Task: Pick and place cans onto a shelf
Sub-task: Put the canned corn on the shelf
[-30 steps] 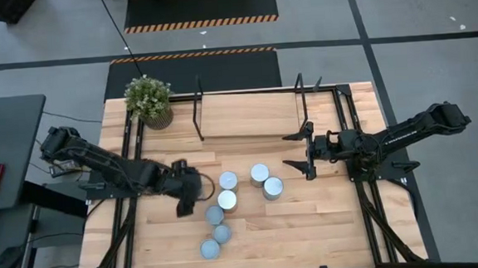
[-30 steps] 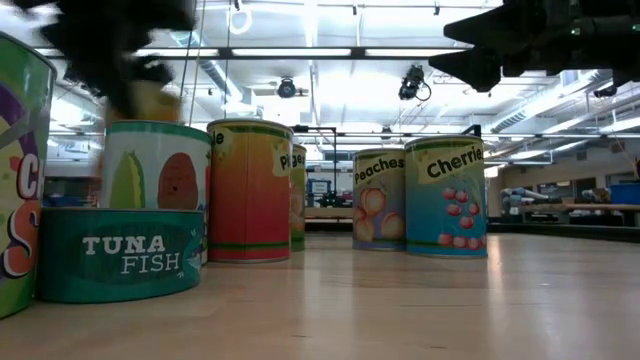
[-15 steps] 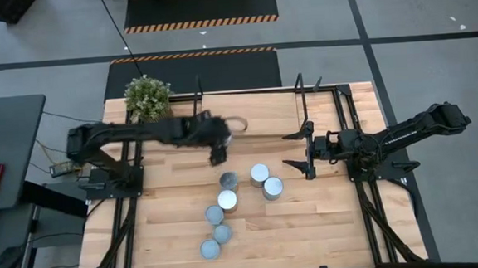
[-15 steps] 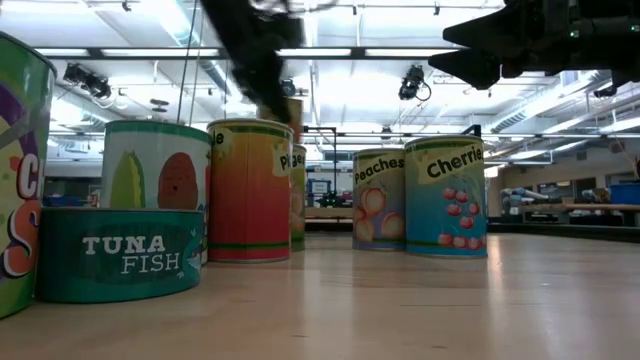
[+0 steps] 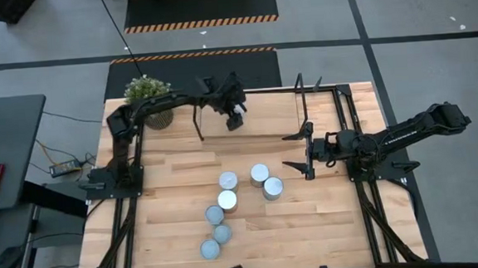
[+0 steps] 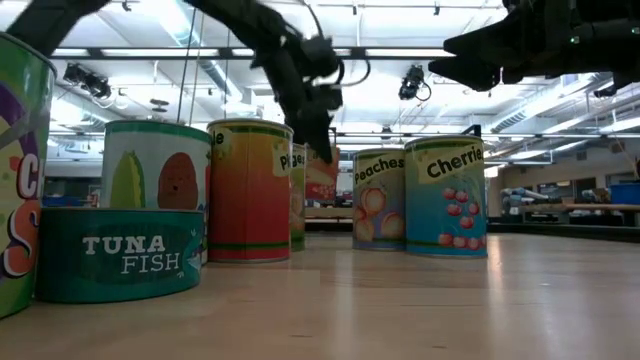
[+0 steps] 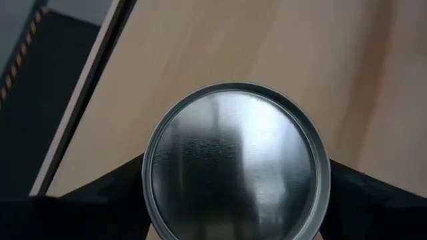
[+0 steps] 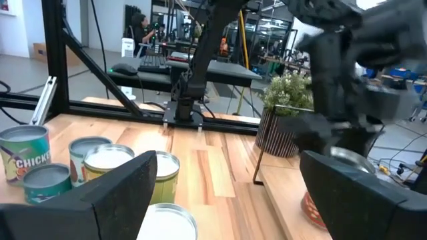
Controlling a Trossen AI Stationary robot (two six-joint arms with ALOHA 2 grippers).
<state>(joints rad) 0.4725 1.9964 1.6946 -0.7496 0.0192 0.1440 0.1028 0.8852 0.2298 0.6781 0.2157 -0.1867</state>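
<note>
My left gripper (image 5: 234,113) reaches over the shelf (image 5: 259,116), a light wood plank between thin black rods at the table's far side, and is shut on a can (image 7: 237,160) with a shiny silver top and a red-orange label (image 6: 322,178). Several more cans (image 5: 228,181) stand upright on their bases in a cluster at the table's middle. My right gripper (image 5: 297,153) hovers open and empty to the right of the cluster, fingers pointing toward the table's left. My left gripper pinches the can between its two fingers, one on each opposite side of the wall just under the top rim (image 7: 150,193). The fingers come from above, pointing down. The can is upright, low over the shelf plank; whether its base touches the plank I cannot tell.
A potted green plant (image 5: 148,98) stands at the table's far left corner beside the shelf's left rod (image 5: 198,111). The shelf's right rod (image 5: 302,101) stands near my right gripper. Bare tabletop lies near the front right (image 5: 328,228).
My left gripper has carried the can up from beside the cluster's left, toward the table's far edge and rightward, to over the shelf plank, then lowered. The can has stayed upright in the hold. The other cans have not moved.
</note>
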